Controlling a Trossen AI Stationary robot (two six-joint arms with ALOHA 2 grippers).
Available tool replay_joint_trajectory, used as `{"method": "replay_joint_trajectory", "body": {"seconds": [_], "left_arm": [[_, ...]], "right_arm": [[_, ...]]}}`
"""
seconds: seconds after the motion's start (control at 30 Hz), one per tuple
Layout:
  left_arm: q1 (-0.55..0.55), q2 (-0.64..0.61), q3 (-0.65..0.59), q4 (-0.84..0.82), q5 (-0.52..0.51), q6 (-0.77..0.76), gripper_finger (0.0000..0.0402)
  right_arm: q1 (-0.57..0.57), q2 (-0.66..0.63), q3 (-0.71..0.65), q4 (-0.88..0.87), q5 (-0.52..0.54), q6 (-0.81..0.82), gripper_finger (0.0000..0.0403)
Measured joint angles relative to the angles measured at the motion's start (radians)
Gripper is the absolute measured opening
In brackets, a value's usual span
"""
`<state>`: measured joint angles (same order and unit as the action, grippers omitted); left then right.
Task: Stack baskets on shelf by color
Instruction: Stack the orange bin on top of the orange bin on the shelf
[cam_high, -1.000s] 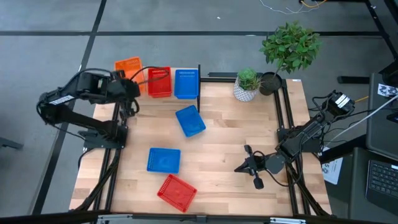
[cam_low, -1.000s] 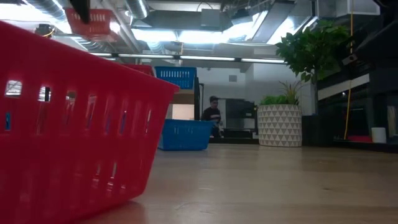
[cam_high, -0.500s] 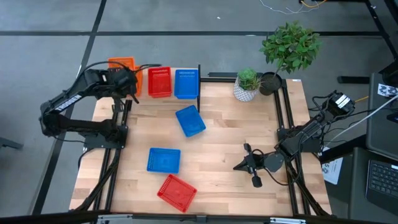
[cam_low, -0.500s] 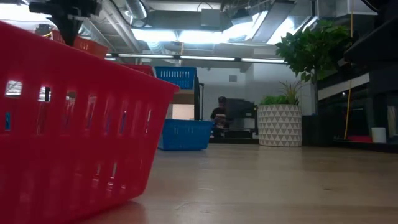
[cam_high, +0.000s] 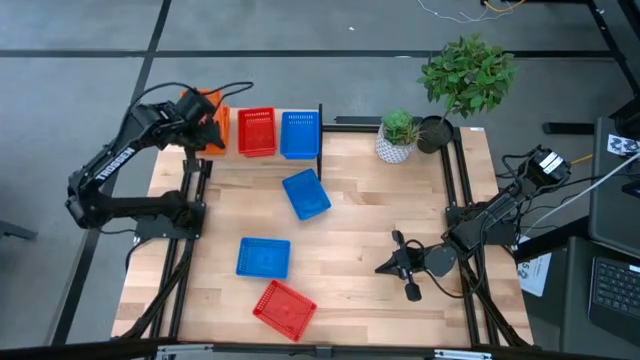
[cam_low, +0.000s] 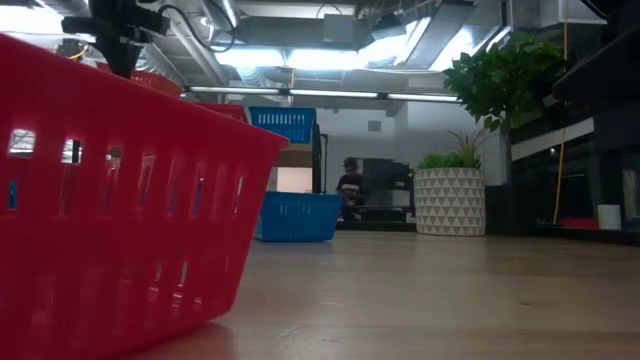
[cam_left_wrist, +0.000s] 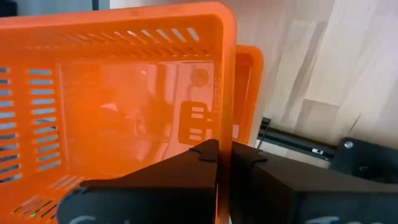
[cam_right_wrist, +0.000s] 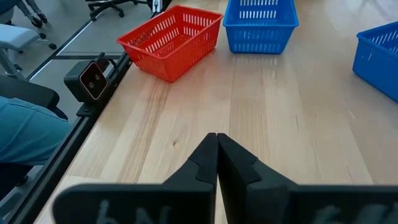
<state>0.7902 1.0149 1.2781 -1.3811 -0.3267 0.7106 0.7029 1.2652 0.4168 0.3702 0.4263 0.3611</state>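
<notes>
At the far edge of the light wooden worktop (cam_high: 370, 230), the narrow light-wood shelf with thin black uprights (cam_high: 318, 130) already carried a red perforated plastic basket (cam_high: 256, 131) in the middle and a blue perforated plastic basket (cam_high: 299, 134) at its right end; how many were nested in each pile could not be told. The left end effector (cam_high: 203, 118) was clamped on the rim of an orange perforated plastic basket (cam_left_wrist: 118, 93), held over the shelf's left end just above another orange basket (cam_left_wrist: 247, 81) already there. That basket looked almost placed but not released. Three baskets remained loose on the worktop: a tilted blue one (cam_high: 306, 193) near the shelf, a second blue one (cam_high: 263, 257) and a red one (cam_high: 284, 308) near the front edge. The right end effector (cam_high: 402, 270) rested closed and empty near the worktop's right side.
</notes>
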Motion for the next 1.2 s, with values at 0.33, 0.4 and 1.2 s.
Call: {"method": "replay_joint_trajectory", "body": {"seconds": [0.33,0.4,1.2], "left_arm": [[0.006,0.0,0.0,-0.016,0.0,0.083,0.0],[0.006,0.0,0.0,-0.016,0.0,0.081,0.0006],[0.005,-0.009,0.0,-0.016,-0.009,0.014,0.0094]], "right_arm": [[0.0,0.0,0.0,0.0,0.0,0.001,0.0008],[0.0,0.0,0.0,0.0,0.0,0.003,0.0008],[0.0,0.0,0.0,0.0,0.0,0.004,0.0008]]}}
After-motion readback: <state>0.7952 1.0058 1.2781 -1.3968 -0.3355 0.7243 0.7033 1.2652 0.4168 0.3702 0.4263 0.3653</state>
